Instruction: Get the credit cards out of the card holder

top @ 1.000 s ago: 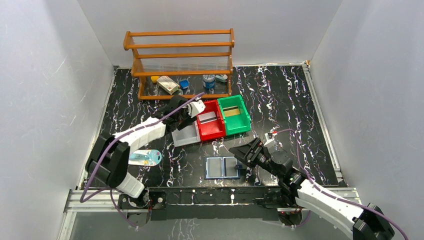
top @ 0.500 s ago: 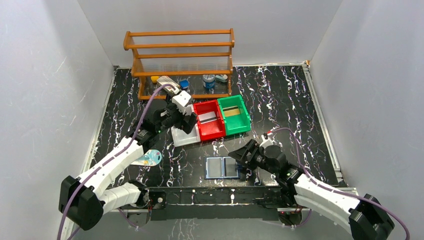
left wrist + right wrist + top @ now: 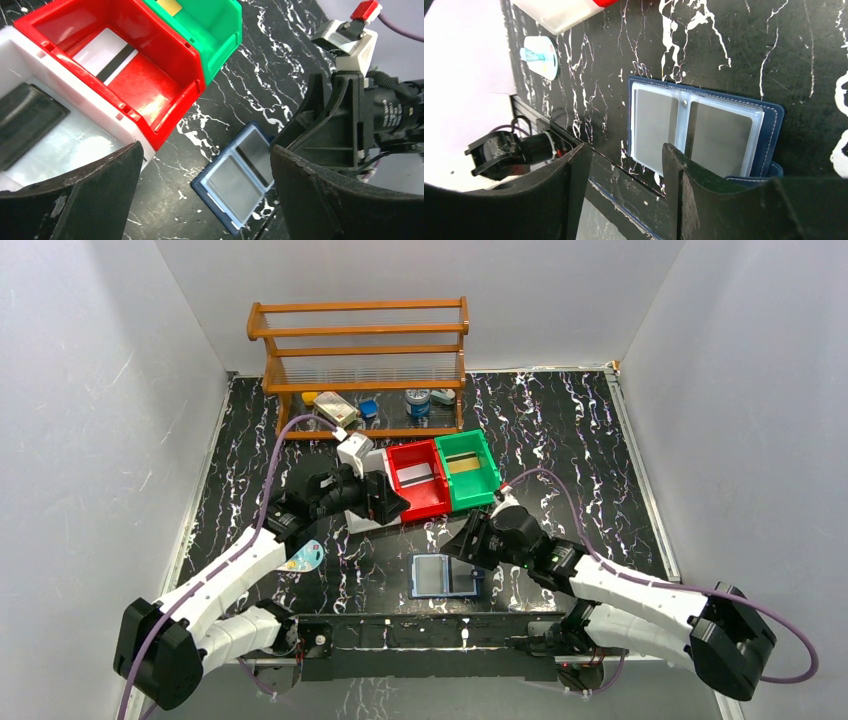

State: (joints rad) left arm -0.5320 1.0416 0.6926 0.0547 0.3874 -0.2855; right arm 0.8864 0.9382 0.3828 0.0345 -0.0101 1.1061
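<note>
The card holder (image 3: 445, 576) lies open and flat near the table's front edge, navy with light blue inner faces and two clear pockets showing grey card faces. It also shows in the left wrist view (image 3: 240, 175) and the right wrist view (image 3: 696, 127). My left gripper (image 3: 385, 502) is open and empty, hovering between the bins and the holder; in its own view (image 3: 205, 165) the holder lies between the jaws, lower down. My right gripper (image 3: 466, 542) is open and empty at the holder's right edge, its jaws (image 3: 624, 160) over the holder's right part.
A white bin (image 3: 372, 515) holds a dark card (image 3: 25, 117), a red bin (image 3: 425, 502) holds a white striped card (image 3: 107, 52), and a green bin (image 3: 470, 492) stands beside them. A white oval packet (image 3: 298, 556) lies at left. A wooden rack (image 3: 360, 360) stands at the back.
My left gripper has drawn back from over the white bin toward the holder and now points at it. My right gripper has moved left, closer to the holder's right edge.
</note>
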